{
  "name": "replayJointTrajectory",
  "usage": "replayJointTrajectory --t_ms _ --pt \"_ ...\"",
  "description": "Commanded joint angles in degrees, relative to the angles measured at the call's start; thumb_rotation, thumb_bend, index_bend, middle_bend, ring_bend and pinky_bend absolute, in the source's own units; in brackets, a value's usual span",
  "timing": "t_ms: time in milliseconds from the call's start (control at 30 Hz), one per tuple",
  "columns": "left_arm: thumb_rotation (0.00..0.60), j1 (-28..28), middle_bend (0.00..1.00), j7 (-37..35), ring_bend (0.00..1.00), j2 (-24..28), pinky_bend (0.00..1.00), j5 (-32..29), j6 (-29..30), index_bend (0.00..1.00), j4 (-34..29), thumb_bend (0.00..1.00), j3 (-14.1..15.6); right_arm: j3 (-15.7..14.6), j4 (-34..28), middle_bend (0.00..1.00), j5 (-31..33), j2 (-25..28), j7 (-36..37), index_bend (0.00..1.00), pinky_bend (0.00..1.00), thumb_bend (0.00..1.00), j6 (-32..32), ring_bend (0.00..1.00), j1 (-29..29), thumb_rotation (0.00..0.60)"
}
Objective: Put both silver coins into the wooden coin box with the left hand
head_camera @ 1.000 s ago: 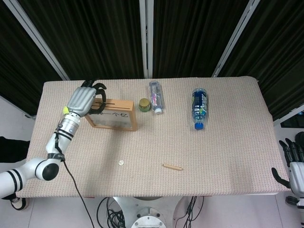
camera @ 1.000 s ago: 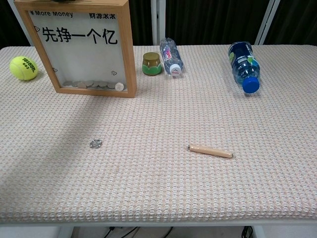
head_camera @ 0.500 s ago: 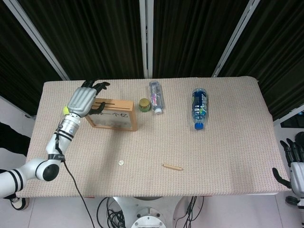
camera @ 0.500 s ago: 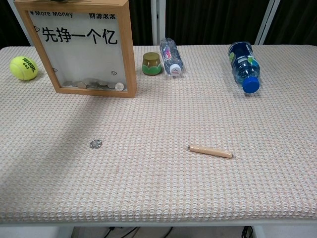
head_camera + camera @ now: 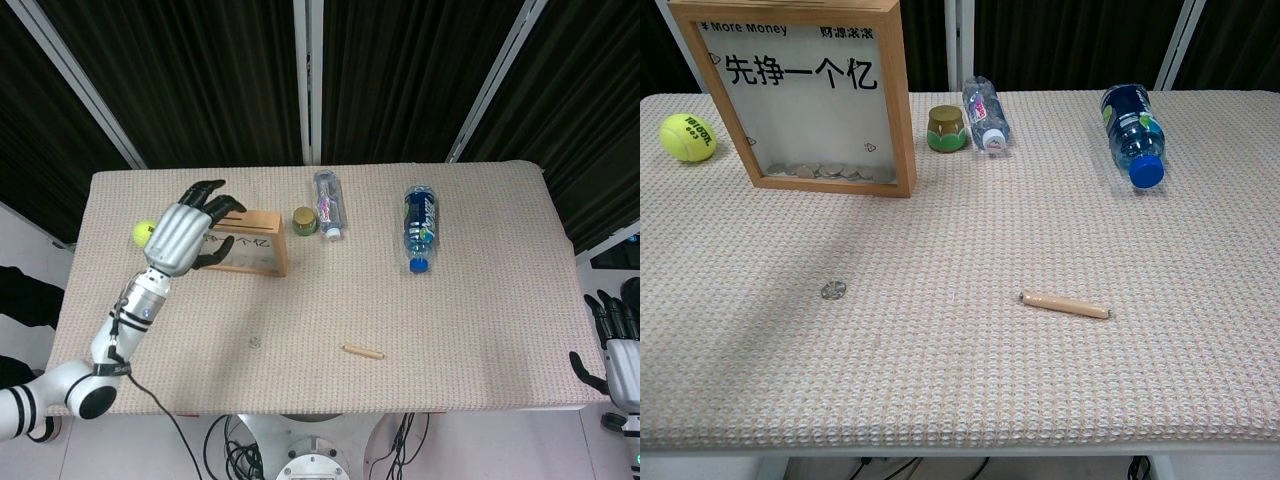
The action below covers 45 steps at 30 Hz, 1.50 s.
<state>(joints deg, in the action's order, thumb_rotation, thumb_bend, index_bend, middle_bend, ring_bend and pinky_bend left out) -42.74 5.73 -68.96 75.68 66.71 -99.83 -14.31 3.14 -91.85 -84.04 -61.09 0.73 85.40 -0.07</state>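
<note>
The wooden coin box stands upright at the back left of the table, with several coins lying behind its clear front pane. One silver coin lies flat on the mat in front of the box. My left hand hovers open above the box's left end, fingers spread and holding nothing; the chest view does not show it. My right hand hangs off the table's right edge, fingers apart and empty.
A yellow tennis ball sits left of the box. A small gold-lidded jar, a clear bottle and a blue-capped bottle lie along the back. A wooden stick rests at the front middle.
My left hand has lifted off the top of the box and drawn back toward me, fingers opening. The coin on the mat has not moved.
</note>
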Motion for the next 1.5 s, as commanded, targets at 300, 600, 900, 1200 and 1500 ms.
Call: replayJointTrajectory --t_ms 300,600,900,1200,1500 --pt "0.6 15.7 0.31 -2.1 0.11 -1.5 0.16 21.3 15.3 0.39 1.5 0.16 17.5 -0.5 -0.1 0.0 -0.5 0.0 -0.3 0.0 0.0 0.28 0.5 0.0 -0.3 0.6" --pt "0.6 20.3 0.3 -3.2 0.11 -10.2 0.15 22.4 17.5 0.35 15.7 0.0 19.3 -1.1 0.0 0.0 -0.9 -0.9 -1.3 0.0 0.0 0.28 -0.2 0.0 -0.1 0.6" --pt "0.6 21.5 0.29 -5.9 0.11 -17.1 0.14 23.1 15.1 0.35 22.3 0.0 20.7 -1.2 -0.1 0.0 -0.9 -0.9 -1.3 0.0 0.0 0.28 0.5 0.0 -0.7 0.6" --pt "0.6 20.6 0.28 -7.0 0.11 -23.0 0.14 23.8 13.7 0.35 28.4 0.03 19.6 -1.1 -0.6 0.0 -1.9 -0.4 -0.6 0.0 0.0 0.28 1.4 0.0 -0.7 0.6" --pt "0.6 19.4 0.28 -8.4 0.11 -28.3 0.14 22.8 10.7 0.36 33.6 0.07 18.6 -0.9 -0.6 0.0 -1.6 0.1 0.1 0.0 0.0 0.28 1.5 0.0 -0.8 0.6"
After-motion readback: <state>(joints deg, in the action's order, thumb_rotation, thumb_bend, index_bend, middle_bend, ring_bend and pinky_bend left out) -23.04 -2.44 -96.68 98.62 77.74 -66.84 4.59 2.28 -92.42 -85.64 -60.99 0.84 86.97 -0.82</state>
